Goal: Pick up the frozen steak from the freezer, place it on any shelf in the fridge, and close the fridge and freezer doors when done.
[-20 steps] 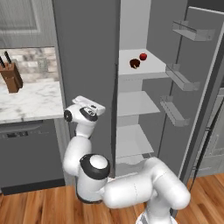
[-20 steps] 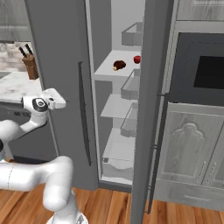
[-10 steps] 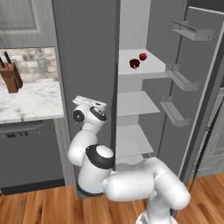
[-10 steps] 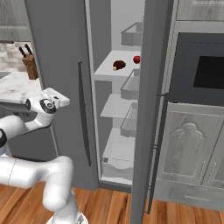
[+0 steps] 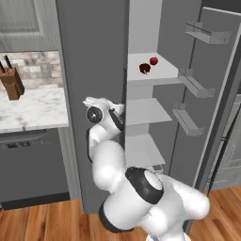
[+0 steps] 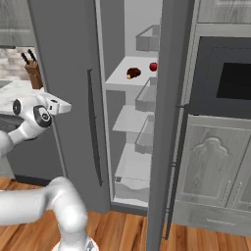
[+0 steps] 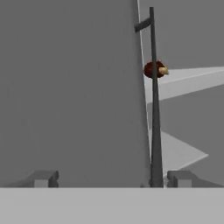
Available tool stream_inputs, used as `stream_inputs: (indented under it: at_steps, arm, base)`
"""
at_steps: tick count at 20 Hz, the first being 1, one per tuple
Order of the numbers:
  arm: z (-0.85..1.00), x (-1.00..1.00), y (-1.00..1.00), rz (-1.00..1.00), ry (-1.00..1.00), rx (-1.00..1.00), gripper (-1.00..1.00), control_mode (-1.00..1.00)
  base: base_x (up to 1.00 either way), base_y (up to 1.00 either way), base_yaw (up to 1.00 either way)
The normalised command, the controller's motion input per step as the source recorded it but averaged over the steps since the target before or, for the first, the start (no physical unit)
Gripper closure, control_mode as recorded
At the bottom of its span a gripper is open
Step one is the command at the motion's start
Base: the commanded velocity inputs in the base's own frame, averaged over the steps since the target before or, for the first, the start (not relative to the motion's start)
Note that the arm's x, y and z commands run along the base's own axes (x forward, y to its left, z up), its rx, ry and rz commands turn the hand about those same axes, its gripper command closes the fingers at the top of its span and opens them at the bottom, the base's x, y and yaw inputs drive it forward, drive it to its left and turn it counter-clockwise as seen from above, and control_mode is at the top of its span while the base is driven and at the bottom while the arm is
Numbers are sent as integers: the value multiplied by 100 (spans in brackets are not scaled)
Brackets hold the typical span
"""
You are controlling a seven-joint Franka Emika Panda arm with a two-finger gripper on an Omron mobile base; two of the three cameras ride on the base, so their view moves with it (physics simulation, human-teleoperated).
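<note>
Ahead, closed door (image 7: 70, 96) flanks frozen steak (image 7: 153, 69).

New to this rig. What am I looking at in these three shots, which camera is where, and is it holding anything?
It is a rendered kitchen with a white robot arm on a driving base. Two cameras sit behind the arm, left and right; the third looks along the gripper, whose fingertips are spread with nothing between them. The tall grey appliance has one door swung open and one door shut. On an upper shelf inside lie the frozen steak and a red ball. The gripper faces the shut door's dark handle.
</note>
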Motion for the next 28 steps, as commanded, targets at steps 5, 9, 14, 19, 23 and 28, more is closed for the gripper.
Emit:
stream_inputs:
  at_steps: [5,9,14,19,23,28]
  arm:
    - [78,-100,-14,11,13,-1,-100,-100]
    - [45,-100,-63,11,16,0,-100,-100]
    - [12,-100,-98,9,24,0,-100,-100]
    - [1,-66,-54,0,4,0,-100,-100]
    - [0,-76,-75,-1,-1,6,-100,-100]
    - [10,-100,-91,-4,0,9,-100,-100]
  base:
    - [0,0,0]
    - [0,0,0]
    - [0,0,0]
    - [0,0,0]
    - [0,0,0]
    - [0,0,0]
